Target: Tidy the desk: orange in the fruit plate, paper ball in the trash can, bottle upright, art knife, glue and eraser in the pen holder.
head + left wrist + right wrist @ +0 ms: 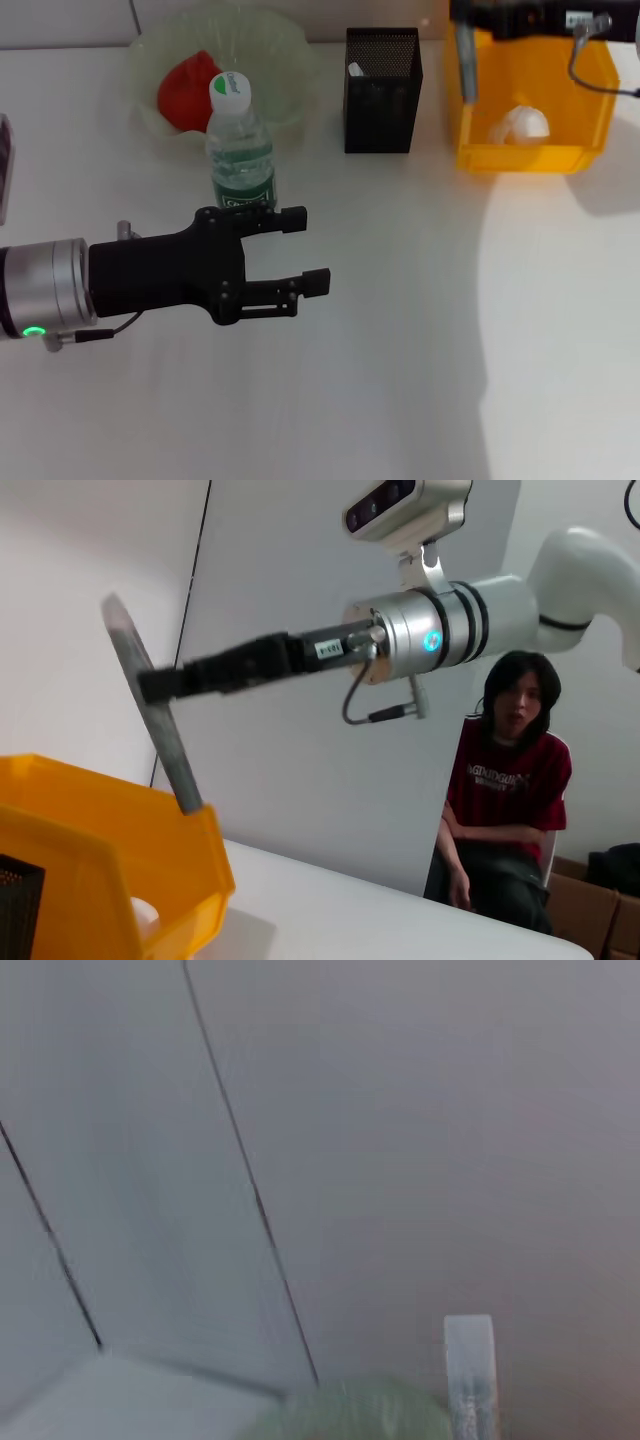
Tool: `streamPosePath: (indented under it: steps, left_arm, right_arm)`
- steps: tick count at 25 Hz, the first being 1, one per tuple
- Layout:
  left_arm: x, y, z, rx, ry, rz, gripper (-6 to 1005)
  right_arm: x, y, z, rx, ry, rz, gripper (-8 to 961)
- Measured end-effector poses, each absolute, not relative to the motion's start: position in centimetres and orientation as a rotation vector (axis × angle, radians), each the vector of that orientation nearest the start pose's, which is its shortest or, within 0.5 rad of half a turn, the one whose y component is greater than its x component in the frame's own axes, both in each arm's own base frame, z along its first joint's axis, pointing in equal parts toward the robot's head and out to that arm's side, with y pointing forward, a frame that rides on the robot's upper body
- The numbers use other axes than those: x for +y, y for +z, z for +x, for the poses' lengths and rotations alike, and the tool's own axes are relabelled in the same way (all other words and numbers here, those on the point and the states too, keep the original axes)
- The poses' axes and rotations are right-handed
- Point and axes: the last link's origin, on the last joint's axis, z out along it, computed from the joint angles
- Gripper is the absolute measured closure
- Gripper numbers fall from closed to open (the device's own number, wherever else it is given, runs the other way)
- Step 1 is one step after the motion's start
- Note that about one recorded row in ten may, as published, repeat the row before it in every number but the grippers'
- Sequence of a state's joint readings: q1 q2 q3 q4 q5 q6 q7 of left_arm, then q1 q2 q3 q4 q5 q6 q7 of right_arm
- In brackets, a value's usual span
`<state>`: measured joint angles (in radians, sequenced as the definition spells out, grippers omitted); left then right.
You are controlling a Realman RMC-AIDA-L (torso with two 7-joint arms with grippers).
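Observation:
The bottle point(240, 150) stands upright in front of the fruit plate point(275, 45), which holds the orange point(188, 88). My left gripper point(305, 250) is open just in front of the bottle and apart from it. The paper ball point(520, 125) lies in the trash can point(590, 95). My right gripper point(165, 685) is shut on the art knife point(465, 65), a grey strip hanging over the trash can's point(100, 820) edge nearest the pen holder point(382, 100). A white tip point(355, 70) shows inside the holder; I cannot tell what it is. Glue and eraser are hidden.
A dark flat object point(4, 165) lies at the table's left edge. A person in a red shirt point(505, 790) sits beyond the table in the left wrist view. The right arm point(540, 18) reaches across the far right corner.

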<state>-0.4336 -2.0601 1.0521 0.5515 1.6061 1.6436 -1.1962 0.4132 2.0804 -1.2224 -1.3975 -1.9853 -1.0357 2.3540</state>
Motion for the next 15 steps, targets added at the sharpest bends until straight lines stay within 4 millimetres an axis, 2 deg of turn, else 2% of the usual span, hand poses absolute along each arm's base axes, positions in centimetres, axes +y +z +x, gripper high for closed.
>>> streamPosePath:
  steps: [3,4,6,9,12,15]
  left_arm:
    - [28.9,-2.7,-24.5,-0.45,-1.001,-2.819,199]
    - [28.9,-2.7,-24.5,-0.45,-1.0,-2.818,199]
    - [28.9,-2.8,-24.6,-0.453,-1.001,-2.817,199]
    - [28.8,-2.8,-24.6,-0.455,-1.002,-2.818,199]
    - [28.8,-2.9,-24.6,-0.458,-1.006,-2.815,199]
    - [28.7,-2.9,-24.5,-0.46,-1.016,-2.812,199]
  right_arm:
    - [40.6,4.6,17.1,0.85,0.866,-2.222,814]
    - [41.5,3.1,18.2,0.87,1.007,-2.16,815]
    - [42.0,2.5,18.7,0.887,1.059,-2.127,816]
    - [43.2,0.9,20.0,0.885,1.164,-1.979,817]
    - [44.0,-0.2,20.5,0.867,1.156,-1.892,817]
    - [44.6,-1.0,20.2,0.873,1.135,-1.874,818]
